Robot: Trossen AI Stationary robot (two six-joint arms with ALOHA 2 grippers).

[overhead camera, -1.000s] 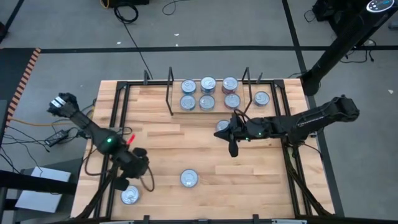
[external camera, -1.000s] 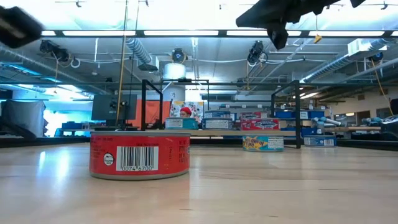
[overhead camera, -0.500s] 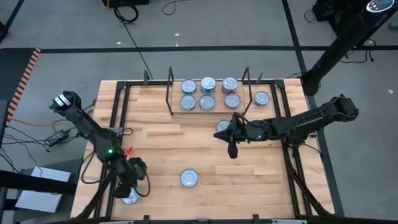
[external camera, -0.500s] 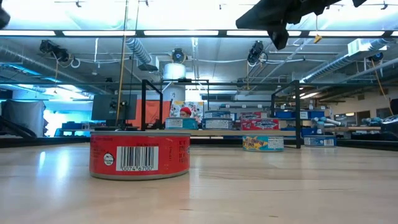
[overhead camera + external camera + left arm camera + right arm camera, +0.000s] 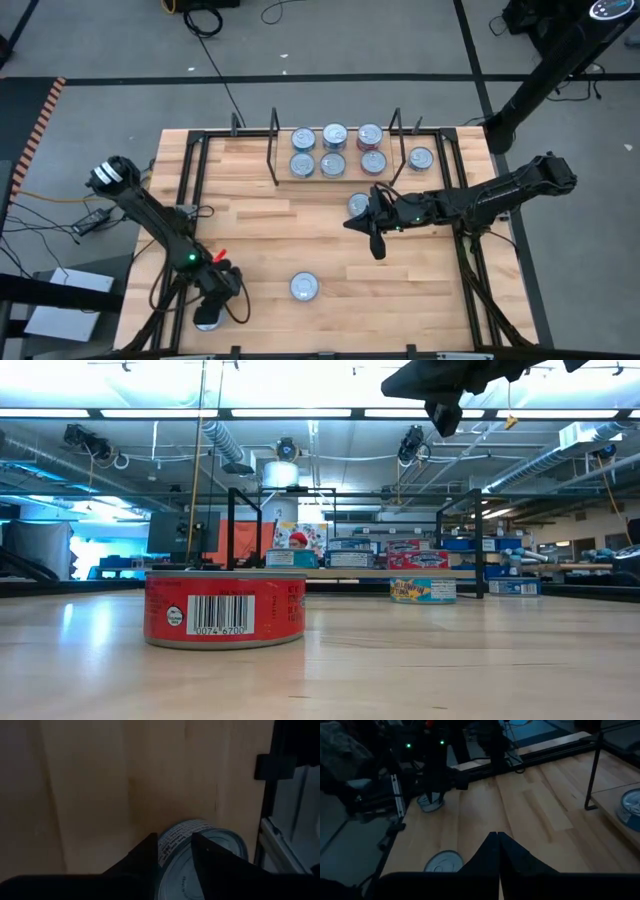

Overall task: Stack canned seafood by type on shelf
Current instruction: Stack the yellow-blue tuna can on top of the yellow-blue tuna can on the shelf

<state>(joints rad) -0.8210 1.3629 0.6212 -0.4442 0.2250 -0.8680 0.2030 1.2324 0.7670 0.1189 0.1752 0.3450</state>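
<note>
Down at the near left corner of the table (image 5: 260, 240), a flat round tin (image 5: 200, 855) sits lid-up, silver top shining, printed label wrapping its low side. The left gripper (image 5: 213, 303) is right over it, fingers (image 5: 145, 857) parted and straddling the rim; whether they press the tin I cannot tell. Being round and flat, the tin has no long axis along the table; its short axis stands straight up.

Another tin (image 5: 304, 287) lies alone near the middle of the near edge, red label with a barcode facing the low camera. Far side: six tins (image 5: 333, 150) in two rows on the shelf (image 5: 335, 175) between the black wire uprights (image 5: 274, 145), one more tin (image 5: 420, 157) just right of them.

The right gripper (image 5: 376, 240) hangs above mid-table, fingers pressed together, holding nothing, with a tin (image 5: 358, 203) beside it.
</note>
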